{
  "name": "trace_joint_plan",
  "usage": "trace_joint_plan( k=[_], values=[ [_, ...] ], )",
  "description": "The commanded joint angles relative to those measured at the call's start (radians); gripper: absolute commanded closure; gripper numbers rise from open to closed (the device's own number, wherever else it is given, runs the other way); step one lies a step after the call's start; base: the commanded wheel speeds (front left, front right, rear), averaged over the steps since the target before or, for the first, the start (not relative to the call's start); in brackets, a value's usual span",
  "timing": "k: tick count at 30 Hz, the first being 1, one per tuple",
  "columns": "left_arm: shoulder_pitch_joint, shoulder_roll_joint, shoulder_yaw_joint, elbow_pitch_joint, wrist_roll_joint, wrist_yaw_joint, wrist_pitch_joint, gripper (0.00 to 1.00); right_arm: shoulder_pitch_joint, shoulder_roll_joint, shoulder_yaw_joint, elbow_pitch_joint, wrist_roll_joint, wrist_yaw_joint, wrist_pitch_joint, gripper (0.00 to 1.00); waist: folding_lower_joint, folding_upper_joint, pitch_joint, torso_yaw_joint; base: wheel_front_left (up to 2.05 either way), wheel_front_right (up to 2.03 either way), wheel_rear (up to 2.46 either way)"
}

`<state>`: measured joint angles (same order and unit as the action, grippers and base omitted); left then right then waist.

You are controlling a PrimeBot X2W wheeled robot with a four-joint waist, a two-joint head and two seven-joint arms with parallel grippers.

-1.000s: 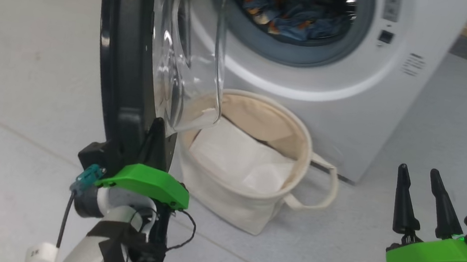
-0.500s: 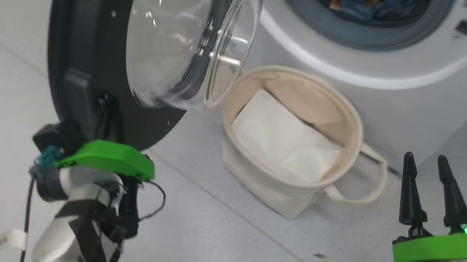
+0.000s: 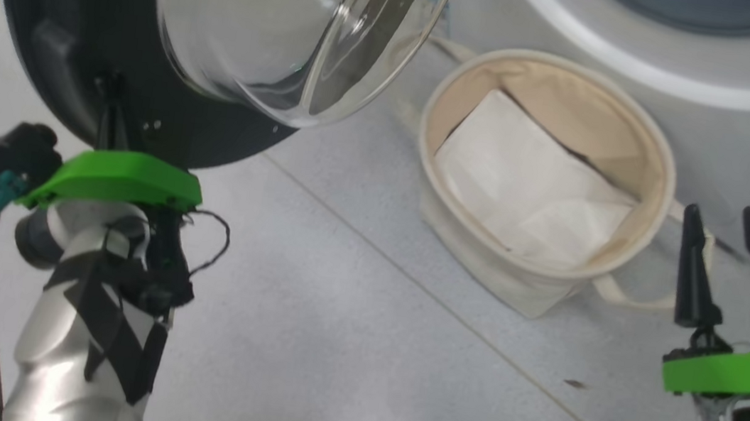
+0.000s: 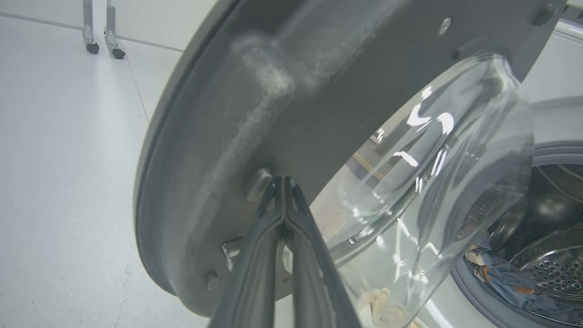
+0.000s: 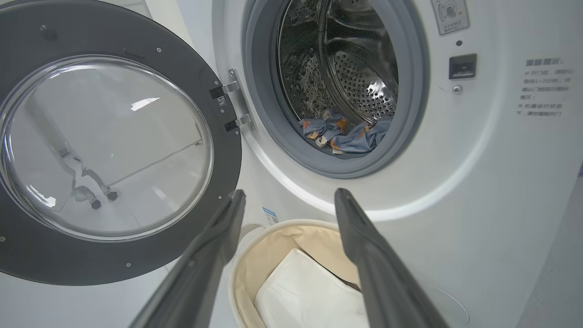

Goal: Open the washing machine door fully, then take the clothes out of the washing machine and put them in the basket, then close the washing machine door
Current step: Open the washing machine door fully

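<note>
The washing machine door, a black ring with a clear glass bowl, stands swung out at the upper left. My left gripper is shut, its fingertips pressed on the door's inner grey face beside the bowl. The white washing machine has its round opening uncovered, and the light-blue printed clothes lie at the drum's front lip. The cream basket sits on the floor below the opening. My right gripper hangs open and empty to the basket's right.
A folded white sheet lies inside the basket. Pale grey floor stretches between my two arms. The wheeled legs of a stand are far off behind the door.
The door has swung wider, from nearly edge-on to showing its inner face, with my shut left gripper staying against it. The head camera has shifted; the drum has left its top edge.
</note>
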<state>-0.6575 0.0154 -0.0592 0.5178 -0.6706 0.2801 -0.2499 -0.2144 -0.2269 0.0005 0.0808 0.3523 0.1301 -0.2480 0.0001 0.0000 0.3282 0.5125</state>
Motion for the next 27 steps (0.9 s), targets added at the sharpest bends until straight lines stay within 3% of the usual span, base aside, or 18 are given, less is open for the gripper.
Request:
trace_joint_plan(
  k=[1,16,27],
  values=[
    [-0.035,0.035,0.048,-0.022,0.002,0.002,-0.012,1.00,-0.028,-0.013,0.015,-0.042,-0.003,0.001,-0.002,0.00,0.0000,0.0000,0.022,0.017,0.00,0.00,0.00],
    [-0.191,0.035,0.189,0.087,-0.009,-0.047,-0.012,1.00,-0.056,-0.067,-0.007,-0.140,-0.009,0.001,0.063,0.00,0.0000,0.0000,0.167,0.056,0.00,0.00,0.00],
    [-0.257,0.035,0.320,0.179,0.055,-0.079,-0.012,1.00,-0.075,-0.075,0.003,-0.164,-0.010,0.001,0.077,0.00,0.0000,0.0000,0.197,0.015,0.00,0.00,0.00]
  ],
)
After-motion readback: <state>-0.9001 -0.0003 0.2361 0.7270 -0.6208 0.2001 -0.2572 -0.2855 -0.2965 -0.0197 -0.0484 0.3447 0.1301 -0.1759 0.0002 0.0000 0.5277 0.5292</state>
